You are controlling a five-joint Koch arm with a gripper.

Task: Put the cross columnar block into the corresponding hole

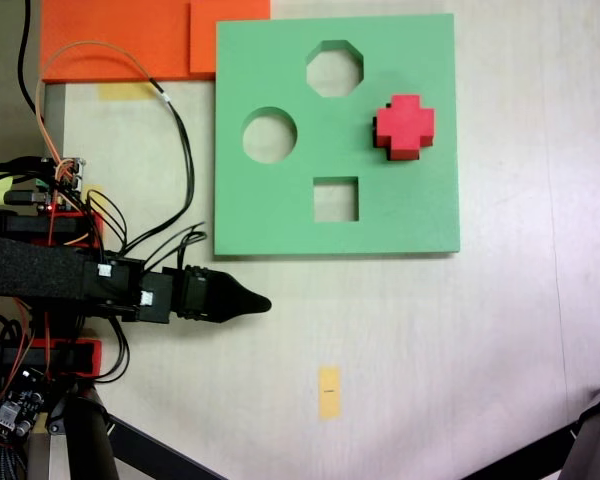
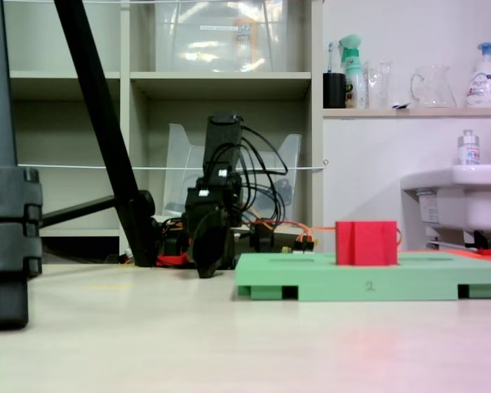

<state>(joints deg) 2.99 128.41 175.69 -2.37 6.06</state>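
The pincer lies low over the desk, just below the green board's lower left corner in the top-down fixed view, its black tip pointing right. Only one tapered tip shows, so I cannot tell whether it is open; it holds nothing. In the low fixed view the pincer hangs near the desk beside the board. The red block sits in the plus-shaped hole at the board's right side, standing up above its surface. Octagon, round and square holes are open.
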